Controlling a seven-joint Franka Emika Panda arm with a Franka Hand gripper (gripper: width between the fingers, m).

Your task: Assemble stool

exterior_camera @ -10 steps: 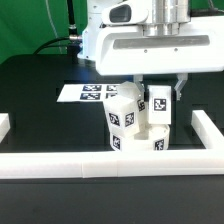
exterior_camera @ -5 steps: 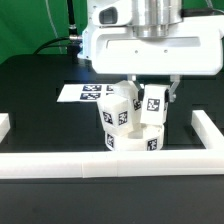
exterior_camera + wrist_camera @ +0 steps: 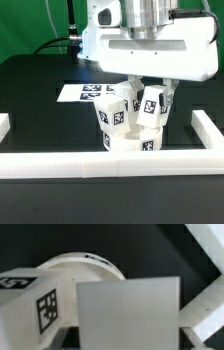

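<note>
The stool's round white seat (image 3: 136,144) lies on the black table close to the front rail. Three tagged white legs stand up from it. My gripper (image 3: 152,101) is shut on the leg (image 3: 153,106) on the exterior view's right, which leans slightly. The other two legs stand free beside it, on the exterior view's left. In the wrist view the held leg (image 3: 130,308) fills the middle, flanked by a free leg (image 3: 35,303), and the seat (image 3: 85,264) shows behind them. My fingertips show on both sides of the held leg there.
The marker board (image 3: 84,93) lies flat behind the stool. White border rails run along the front (image 3: 100,166) and the exterior view's right (image 3: 206,128), with a short piece at the left (image 3: 4,124). A rail (image 3: 205,243) crosses the wrist view's corner.
My gripper has turned with the held leg, so its tag now sits tilted. The seat and the free legs have swung round a little toward the exterior view's left.
</note>
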